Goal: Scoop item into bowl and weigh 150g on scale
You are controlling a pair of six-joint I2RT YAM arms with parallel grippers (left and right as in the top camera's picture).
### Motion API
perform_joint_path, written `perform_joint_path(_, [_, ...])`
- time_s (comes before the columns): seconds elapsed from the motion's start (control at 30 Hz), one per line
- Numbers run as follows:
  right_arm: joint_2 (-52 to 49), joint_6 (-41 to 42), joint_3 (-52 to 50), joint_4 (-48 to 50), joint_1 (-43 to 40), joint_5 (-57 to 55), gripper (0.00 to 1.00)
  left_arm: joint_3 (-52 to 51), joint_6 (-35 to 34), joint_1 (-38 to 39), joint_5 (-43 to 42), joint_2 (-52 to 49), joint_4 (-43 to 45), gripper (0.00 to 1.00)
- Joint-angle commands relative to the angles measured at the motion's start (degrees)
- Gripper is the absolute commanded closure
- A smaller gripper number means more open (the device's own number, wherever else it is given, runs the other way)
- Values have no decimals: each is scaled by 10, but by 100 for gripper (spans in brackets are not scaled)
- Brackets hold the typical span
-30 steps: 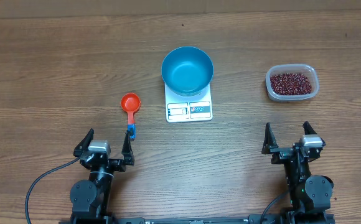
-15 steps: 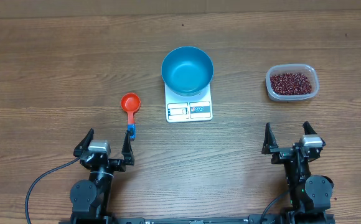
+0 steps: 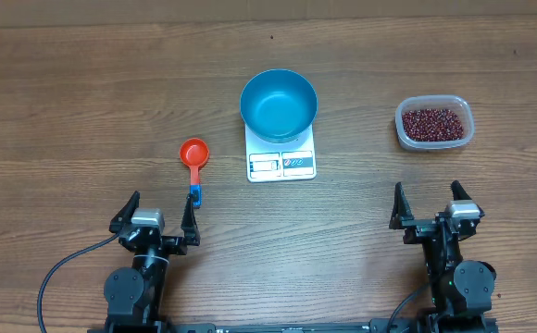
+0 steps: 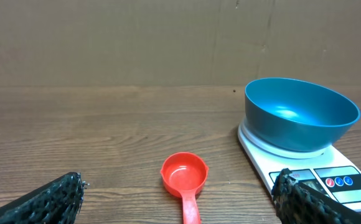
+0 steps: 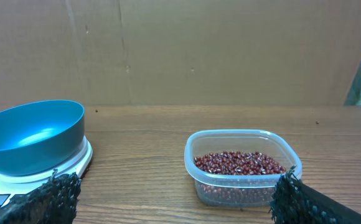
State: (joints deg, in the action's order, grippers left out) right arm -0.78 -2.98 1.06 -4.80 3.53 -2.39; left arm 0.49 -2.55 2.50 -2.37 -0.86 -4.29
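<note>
Maroon beans (image 3: 433,121) fill a clear tub (image 3: 401,137) at far right of the table (image 3: 65,92); the blue bowl (image 3: 279,104) sits empty on the scale (image 3: 281,165) at centre, w/ a red scoop (image 3: 193,154) to its left. We judge the step is fetching the scoop: pinch the handle, not the cup. The left gripper (image 3: 161,205) & right gripper (image 3: 426,196) sit at the near edge, jaws wide apart, holding nothing; scoop's handle end lies just beside the left one.

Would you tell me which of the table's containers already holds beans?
The clear rounded-rectangular plastic tub at the right; the round blue plastic bowl on the white scale is empty.
</note>
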Motion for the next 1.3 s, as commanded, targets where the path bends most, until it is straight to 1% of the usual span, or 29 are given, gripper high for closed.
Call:
perform_joint_path(0.0, [6, 4, -6, 2, 5, -3, 0, -2, 13, -3, -3, 6, 0, 1])
perform_joint_path(0.2, [6, 4, -6, 2, 5, -3, 0, 2, 13, -3, -11, 6, -5, 0])
perform_joint_path(0.57, [6, 4, -6, 2, 5, -3, 0, 76, 13, -3, -2, 6, -103, 0])
perform_joint_path(0.73, [6, 4, -6, 2, 5, -3, 0, 110, 13, -3, 3, -3, -127, 0])
perform_joint_path(0.93, [6, 4, -6, 2, 5, -3, 0, 140, 13, -3, 2, -56, -136, 0])
perform_joint_path(1.27, [6, 4, -6, 2, 5, -3, 0, 237, 14, -3, 2, -211, -156, 1])
